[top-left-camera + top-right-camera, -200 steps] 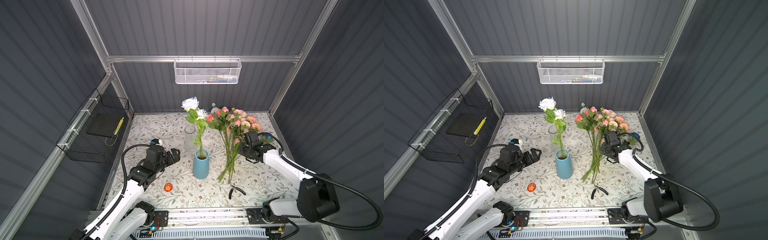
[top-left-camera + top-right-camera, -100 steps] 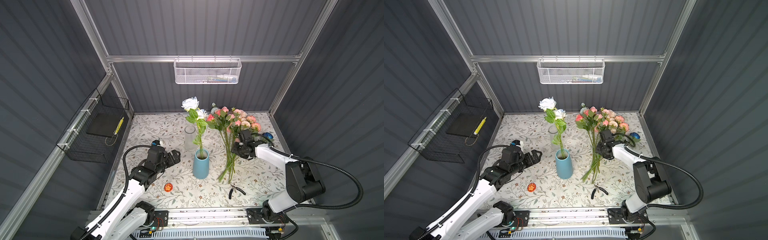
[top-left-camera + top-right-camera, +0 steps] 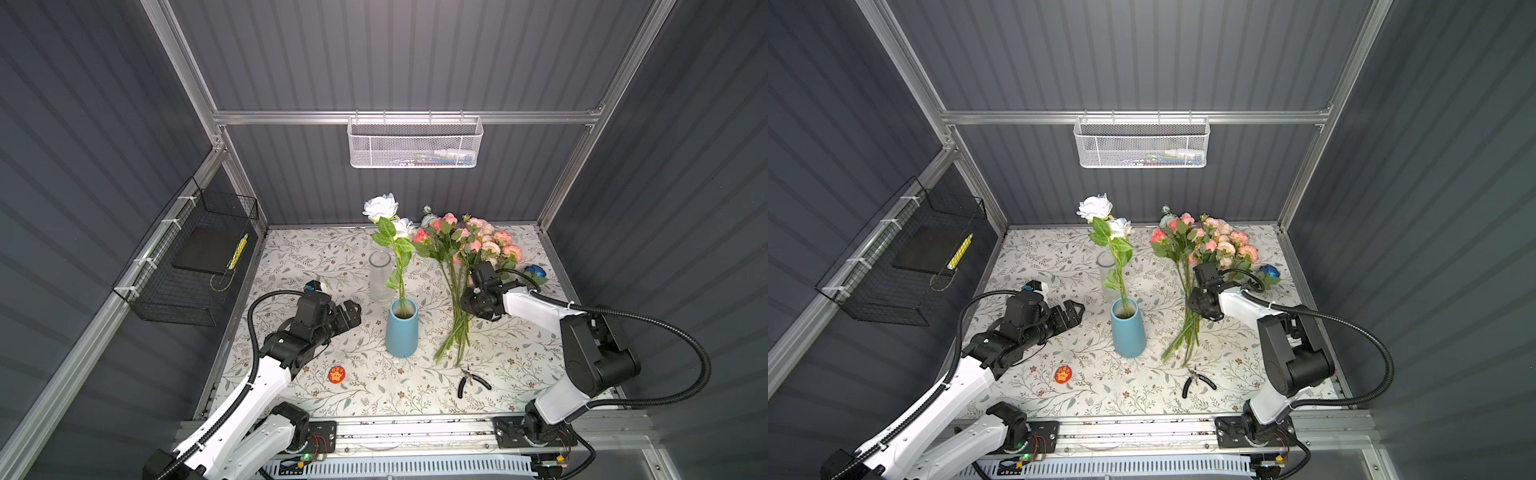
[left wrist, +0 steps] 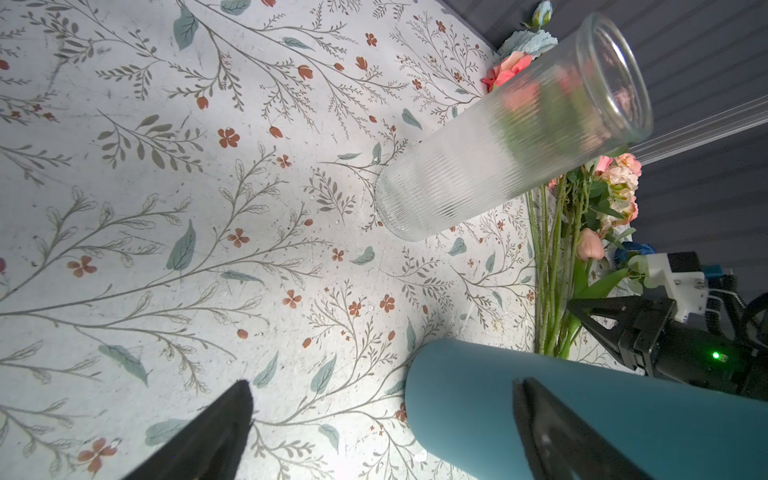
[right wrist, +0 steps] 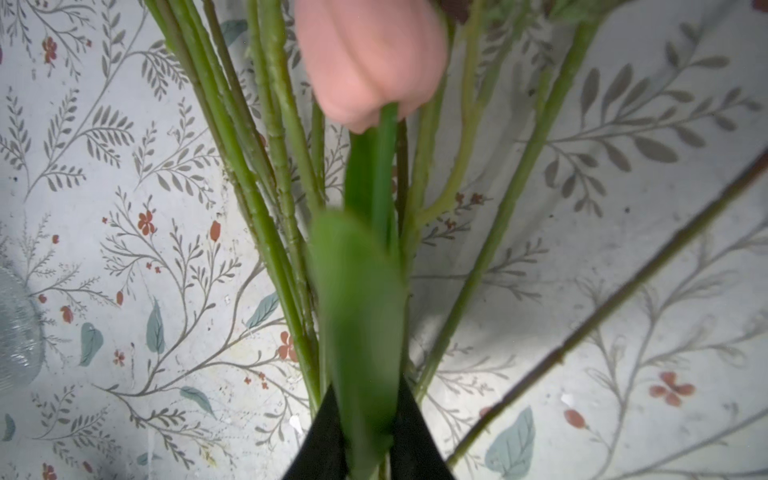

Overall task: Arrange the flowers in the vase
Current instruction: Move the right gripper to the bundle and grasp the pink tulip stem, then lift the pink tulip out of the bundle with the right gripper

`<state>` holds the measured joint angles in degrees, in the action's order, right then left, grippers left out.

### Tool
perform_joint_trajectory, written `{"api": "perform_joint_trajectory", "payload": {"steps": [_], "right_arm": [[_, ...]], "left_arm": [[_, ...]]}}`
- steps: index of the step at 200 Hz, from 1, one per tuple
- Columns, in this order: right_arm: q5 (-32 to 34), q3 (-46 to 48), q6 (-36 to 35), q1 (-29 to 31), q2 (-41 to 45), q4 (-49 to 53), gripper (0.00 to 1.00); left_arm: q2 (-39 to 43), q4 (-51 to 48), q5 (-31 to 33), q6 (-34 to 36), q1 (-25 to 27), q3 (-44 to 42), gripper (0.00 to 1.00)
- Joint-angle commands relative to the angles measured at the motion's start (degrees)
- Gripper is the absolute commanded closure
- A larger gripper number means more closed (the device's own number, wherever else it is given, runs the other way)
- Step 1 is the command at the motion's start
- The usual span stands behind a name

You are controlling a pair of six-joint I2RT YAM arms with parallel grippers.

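closest to me, small black-handled pliers (image 3: 471, 380) and a round orange token (image 3: 336, 374) lie on the flower-print table cloth (image 3: 291, 257), with neither arm near them. a little further in stands the blue vase (image 3: 401, 328), upright, with white roses (image 3: 380, 206) already in it, two blooms high above the rim. the left gripper (image 3: 350, 312) hovers just beside that vase on its left, jaws spread wide and holding nothing.

to the right of the vase the rest of the flowers (image 3: 473, 245) lie flat in a loose bunch, cut ends toward me and heads fanned toward the back wall. the right gripper (image 5: 365, 386) sits low over the stems partway up. its fingers are pressed nearly together, pinching the leaf and stem of a pink tulip (image 5: 370, 58). whether that stem has left the cloth i can't tell.

behind the blue vase an empty clear ribbed glass vase (image 3: 380, 276) stands upright. a deep blue bloom (image 3: 535, 272) lies apart by the right edge. a white mesh basket (image 3: 415, 143) hangs on the back wall.

to my eye the job is barely begun. only the roses are in, nearly the whole bunch and the blue bloom remain, and the step in hand looks like drawing the tulip clear.
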<state>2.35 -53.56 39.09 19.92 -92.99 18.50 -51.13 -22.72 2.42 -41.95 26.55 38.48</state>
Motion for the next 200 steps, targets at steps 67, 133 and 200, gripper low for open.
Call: {"api": "perform_joint_trajectory", "payload": {"steps": [67,133,200], "right_arm": [[9.8,1.2,-3.3,3.5,16.6,3.5,1.00],[21.9,0.6,-15.9,17.8,44.2,-0.9,1.00],[33.0,-12.0,-40.8,43.4,36.4,-25.3,1.00]], "left_arm": [[0.5,0.3,0.4,1.1,0.2,-0.4,0.00],[2.5,-2.3,1.0,2.1,0.3,3.0,0.00],[3.5,-4.0,1.7,1.7,0.2,4.7,0.00]]}}
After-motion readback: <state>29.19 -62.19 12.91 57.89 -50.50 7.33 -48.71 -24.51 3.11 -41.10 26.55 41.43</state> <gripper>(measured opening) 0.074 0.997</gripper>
